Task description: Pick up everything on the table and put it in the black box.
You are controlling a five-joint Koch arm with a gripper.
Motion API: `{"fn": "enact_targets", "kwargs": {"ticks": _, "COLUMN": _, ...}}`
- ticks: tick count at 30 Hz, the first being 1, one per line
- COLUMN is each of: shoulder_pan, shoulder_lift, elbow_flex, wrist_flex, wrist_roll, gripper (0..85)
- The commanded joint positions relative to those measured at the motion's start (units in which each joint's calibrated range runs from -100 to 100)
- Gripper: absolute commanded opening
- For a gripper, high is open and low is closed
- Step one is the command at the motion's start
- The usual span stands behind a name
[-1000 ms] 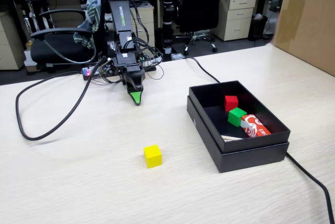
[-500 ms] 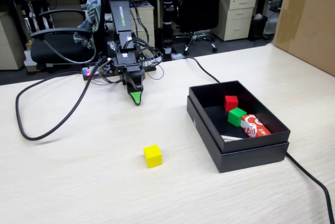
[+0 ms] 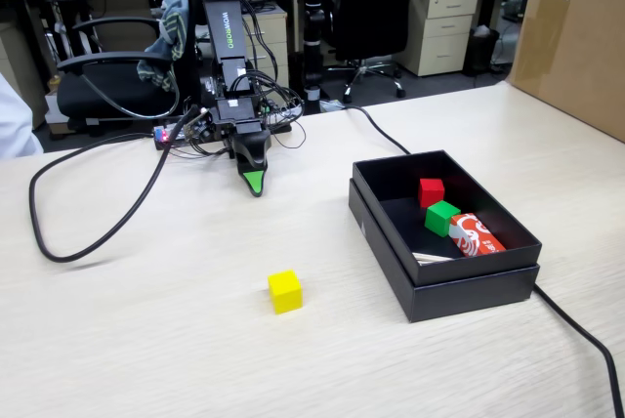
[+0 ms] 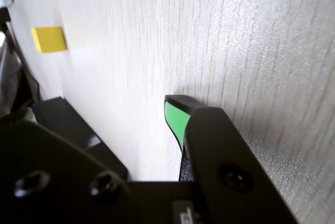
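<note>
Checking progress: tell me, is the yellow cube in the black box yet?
Out. The yellow cube sits on the table, apart from the black box.

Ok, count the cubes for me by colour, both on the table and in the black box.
Yellow cube: 1, on the table
Red cube: 1, in the black box
Green cube: 1, in the box
Total: 3 cubes

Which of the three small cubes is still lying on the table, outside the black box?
The small yellow cube; the red cube and green cube lie inside the black cardboard box.
</note>
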Motion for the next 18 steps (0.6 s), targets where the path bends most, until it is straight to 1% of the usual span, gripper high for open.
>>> {"fn": "enact_targets", "kwargs": {"ticks": 1, "shoulder_pan": -0.3, "shoulder_lift": 0.6, "elbow_flex": 4.4, "wrist_flex": -8.2, "wrist_roll": 0.2, "gripper": 48.5}}
{"fn": "enact_targets", "kwargs": {"ticks": 9, "shoulder_pan": -1.2, "shoulder_lift": 3.1, "elbow_flex": 24.5, "wrist_flex": -30.8, "wrist_roll": 0.5, "gripper": 48.3}}
{"fn": "enact_targets", "kwargs": {"ticks": 11, "shoulder_pan": -1.4, "shoulder_lift": 7.0, "elbow_flex": 33.5, "wrist_flex": -36.6, "wrist_roll": 0.5, "gripper": 47.9}}
{"fn": "enact_targets", "kwargs": {"ticks": 15, "shoulder_pan": -1.4, "shoulder_lift": 14.7, "elbow_flex": 45.3, "wrist_flex": -42.9, "wrist_roll": 0.5, "gripper": 47.7}}
{"fn": "enact_targets", "kwargs": {"ticks": 16, "shoulder_pan": -1.3, "shoulder_lift": 19.4, "elbow_flex": 51.8, "wrist_flex": -46.4, "wrist_roll": 0.5, "gripper": 47.7}}
{"fn": "enact_targets", "kwargs": {"ticks": 18, "shoulder_pan": -1.4, "shoulder_lift": 24.7, "elbow_flex": 58.1, "wrist_flex": -49.1, "wrist_roll": 0.5, "gripper": 47.7}}
